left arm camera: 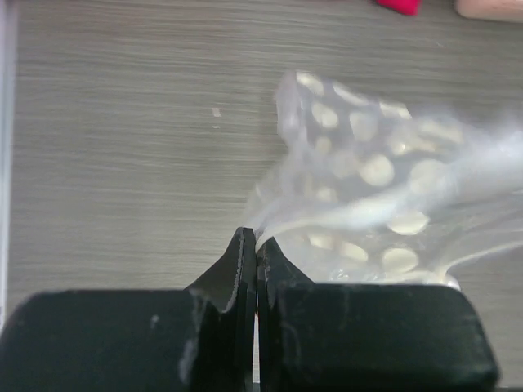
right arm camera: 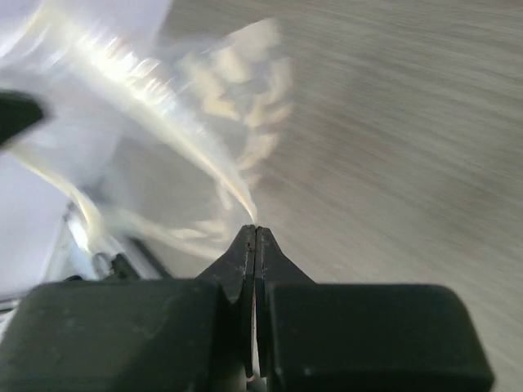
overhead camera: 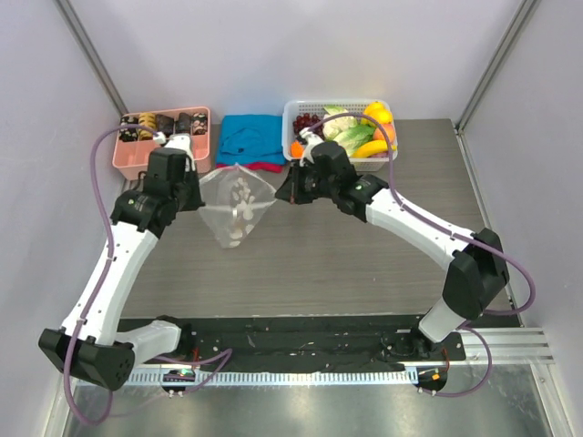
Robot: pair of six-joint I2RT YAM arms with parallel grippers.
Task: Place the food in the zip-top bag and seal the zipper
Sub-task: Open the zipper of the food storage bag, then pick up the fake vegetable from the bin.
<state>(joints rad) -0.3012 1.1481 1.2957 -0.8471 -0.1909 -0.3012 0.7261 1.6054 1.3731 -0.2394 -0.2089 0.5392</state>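
Zip-top bag [overhead camera: 239, 208] hangs between the left hand [left arm camera: 252, 238] and right hand [right arm camera: 252, 231], each pinching a thin edge (food [overhead camera: 357, 132] lies in the far basket [overhead camera: 290, 114]); pulling apart could slip the film free.

We read no text, label, brand or number in any view. The zip-top bag [overhead camera: 239, 205] holds only white oval pieces, with no lettering we can make out.

One bag [overhead camera: 239, 205], one basket [overhead camera: 290, 123], food [overhead camera: 357, 137] in it too crowded to count, one tray [overhead camera: 123, 160], one blue cloth [overhead camera: 250, 137], one red cloth [overhead camera: 265, 167], two arms: left arm [overhead camera: 114, 273], right arm [overhead camera: 410, 223].
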